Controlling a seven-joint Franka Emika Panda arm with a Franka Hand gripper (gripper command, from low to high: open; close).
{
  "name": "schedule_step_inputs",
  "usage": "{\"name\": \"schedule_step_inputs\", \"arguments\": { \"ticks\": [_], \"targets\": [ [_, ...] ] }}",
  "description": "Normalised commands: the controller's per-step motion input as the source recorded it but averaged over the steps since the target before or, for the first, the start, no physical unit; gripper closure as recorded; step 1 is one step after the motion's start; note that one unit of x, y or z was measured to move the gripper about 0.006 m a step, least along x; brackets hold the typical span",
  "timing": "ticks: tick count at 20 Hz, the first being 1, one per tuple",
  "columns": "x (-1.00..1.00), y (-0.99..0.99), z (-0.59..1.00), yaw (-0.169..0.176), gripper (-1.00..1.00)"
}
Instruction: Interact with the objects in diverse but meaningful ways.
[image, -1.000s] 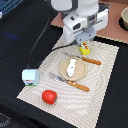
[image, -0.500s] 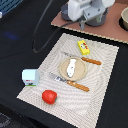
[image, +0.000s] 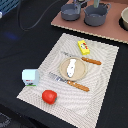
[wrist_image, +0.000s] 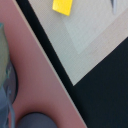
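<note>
In the exterior view a red tomato lies at the near edge of the striped placemat. A white carton with green-blue print stands at the mat's left side. A yellow packet lies near the mat's far edge. A white tube rests on a small beige plate in the middle. Only the gripper's fingertips show at the top edge of the exterior view. The wrist view shows the yellow packet on the mat, with no fingers visible.
A wooden-handled fork and knife flank the plate. Two grey pots stand on a brown board at the back. The surface around the mat is dark.
The arm, which stood over the yellow packet a second ago, has drawn back almost out of the exterior view. The objects on the mat have not moved.
</note>
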Motion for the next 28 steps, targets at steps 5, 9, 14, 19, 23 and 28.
{"name": "schedule_step_inputs", "arguments": {
  "ticks": [5,9,14,19,23,28],
  "targets": [
    [-0.35,-1.00,0.00,0.000,-1.00],
    [-0.36,-1.00,0.00,0.000,-1.00],
    [-0.37,-0.98,0.00,0.000,-1.00],
    [-0.38,-0.91,-0.01,-0.013,-1.00],
    [-0.39,-0.76,-0.02,-0.049,-1.00],
    [-0.46,-0.66,-0.09,-0.069,-1.00]
  ]
}}
